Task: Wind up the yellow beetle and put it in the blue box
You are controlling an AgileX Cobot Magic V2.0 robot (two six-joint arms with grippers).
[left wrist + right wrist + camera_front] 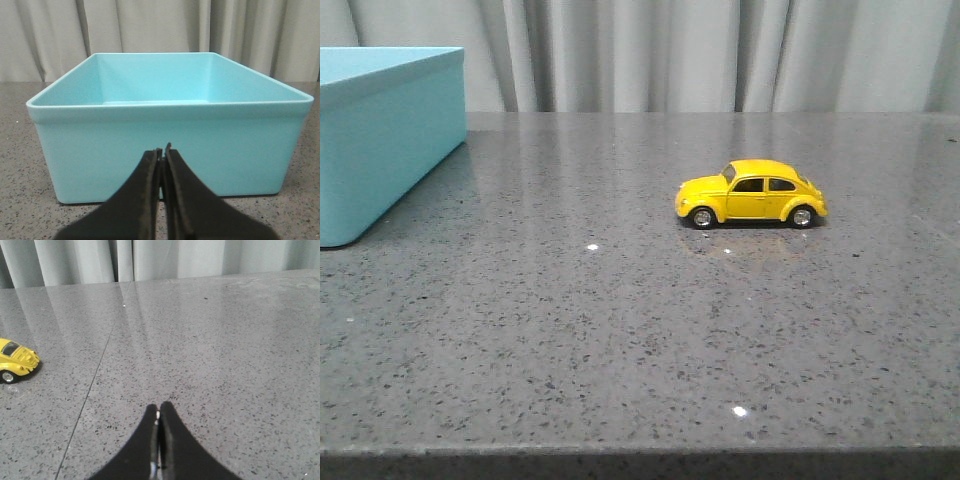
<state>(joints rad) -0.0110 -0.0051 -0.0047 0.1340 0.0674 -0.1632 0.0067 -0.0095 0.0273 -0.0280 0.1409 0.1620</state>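
The yellow beetle (751,194) stands on its wheels on the grey table, right of centre in the front view, side-on with its nose to the left. Its rear end shows at the edge of the right wrist view (15,360). The blue box (382,135) sits at the far left; in the left wrist view its open, empty inside faces me (165,145). My left gripper (162,150) is shut and empty, just in front of the box's near wall. My right gripper (158,407) is shut and empty over bare table, apart from the beetle. Neither gripper shows in the front view.
The grey speckled table (620,330) has its front edge at the bottom of the front view. A seam line (95,375) runs across the tabletop. Grey curtains (700,50) hang behind the table's far edge.
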